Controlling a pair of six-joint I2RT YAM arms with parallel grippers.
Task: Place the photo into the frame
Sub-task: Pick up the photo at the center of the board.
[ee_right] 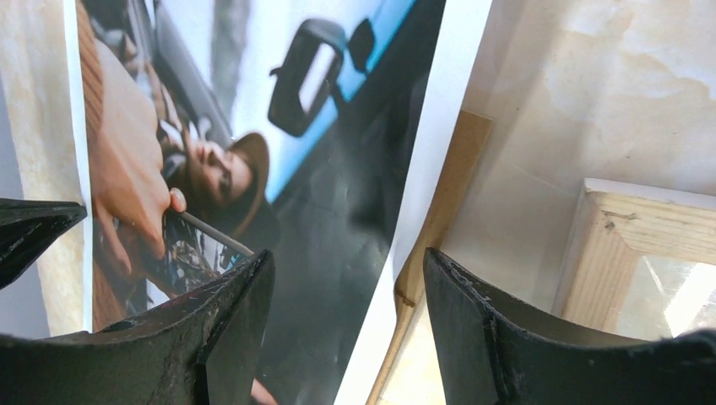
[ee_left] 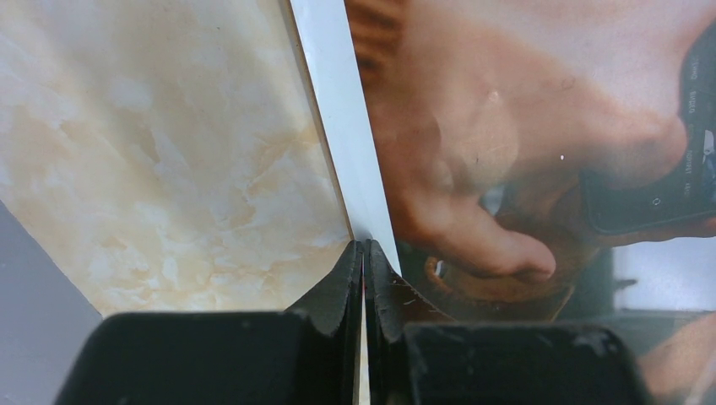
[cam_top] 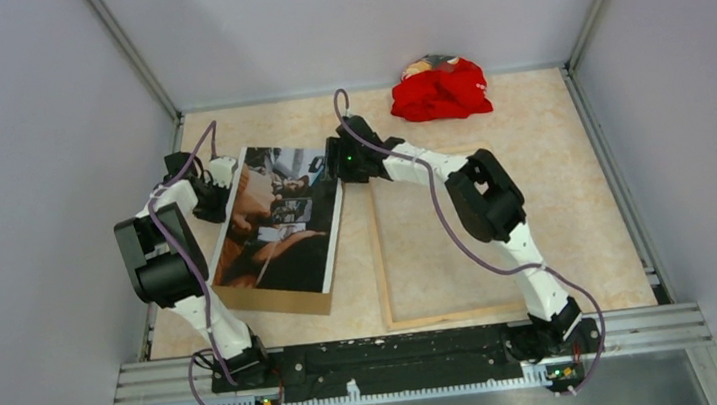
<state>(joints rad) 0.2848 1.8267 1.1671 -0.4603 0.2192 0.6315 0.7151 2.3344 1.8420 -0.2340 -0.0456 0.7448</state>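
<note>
Pinches the white left border of the photo with the left hand, shut tight on the sheet. Straddles the opposite long edge near the far corner with the right hand, wide and gripping nothing. Finds the photo picture-side up on a plain brown backing board, on the surface left of the frame; not yet inside, just beside it, the frame lying bare wooden back upward.

Risks catching the backing board together with the print by closing the right hand too deep, the board lying directly under the white border. Risks sagging, folding or creasing so thin a sheet by lifting on 1 pinch alone. Risks tearing the border, or slipping off glossy paper, by moving the 2 hands unevenly. Risks snagging an edge on the nearest raised rail while crossing over, or landing skewed on top of a rail, given an opening only slightly bigger than the print.

Looks thin, flat, glossy and rectangular, white-bordered, in dark blue, grey and orange-brown tones. Rests on a stiff, matte board of similar size. Shows slim, squared rails of pale, rough-grained wood around what seems a clear pane. Sits on smooth, marbled beige. Notes a crumpled red cloth well apart at the far end.
</note>
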